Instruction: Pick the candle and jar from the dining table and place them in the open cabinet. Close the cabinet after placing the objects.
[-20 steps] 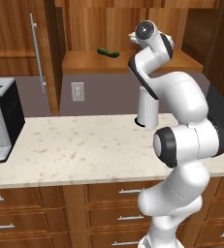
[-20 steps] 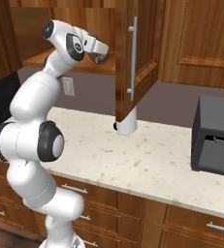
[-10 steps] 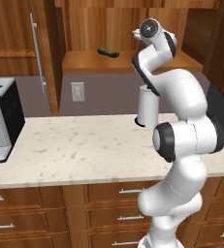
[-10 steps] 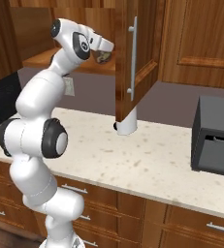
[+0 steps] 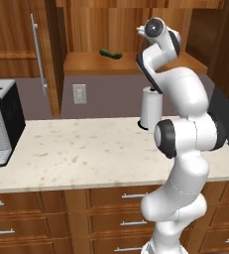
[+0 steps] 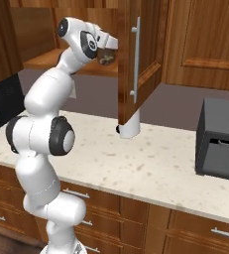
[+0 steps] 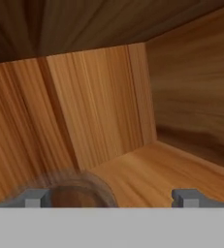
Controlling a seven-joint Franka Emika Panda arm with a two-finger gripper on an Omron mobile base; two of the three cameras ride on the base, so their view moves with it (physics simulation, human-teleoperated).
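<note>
Half inside the open cabinet [image 5: 136, 30], reaching over its lower shelf [image 5: 81, 64] with the gripper [image 7: 109, 197] spread wide and clamped on nothing. Low between the fingertips [image 7: 185, 197], close to one of them: the dark brown jar [image 7: 79, 191], blurred, sitting on the shelf boards. From the right base view, tucked just under the gripper, behind the swung-out door [image 6: 136, 59]. Further along the shelf, a small green vegetable [image 5: 110, 53]; below, on the speckled tabletop [image 5: 76, 154], a white paper-towel roll [image 5: 149, 109].
</note>
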